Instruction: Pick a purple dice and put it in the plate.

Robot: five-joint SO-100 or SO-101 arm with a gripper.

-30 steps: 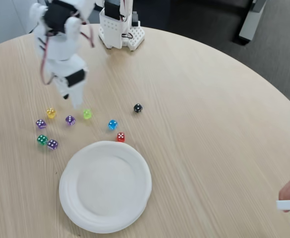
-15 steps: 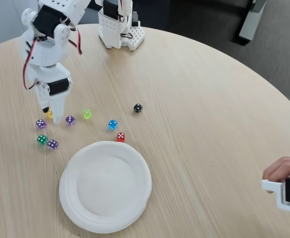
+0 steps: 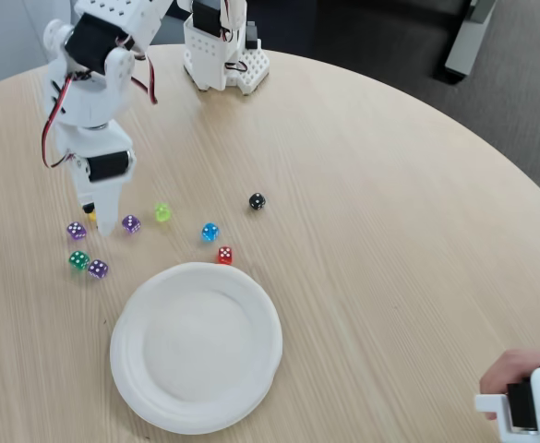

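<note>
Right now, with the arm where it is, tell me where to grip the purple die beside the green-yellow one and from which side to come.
Come straight down from above and close the jaws on two opposite side faces of the purple dice. It is a small cube lying flat on the table. The gripper already hangs just to its left in the fixed view; the yellow-green die on its right stands apart, likely leaving room.

High oblique view across table [image 3: 390, 231]
</note>
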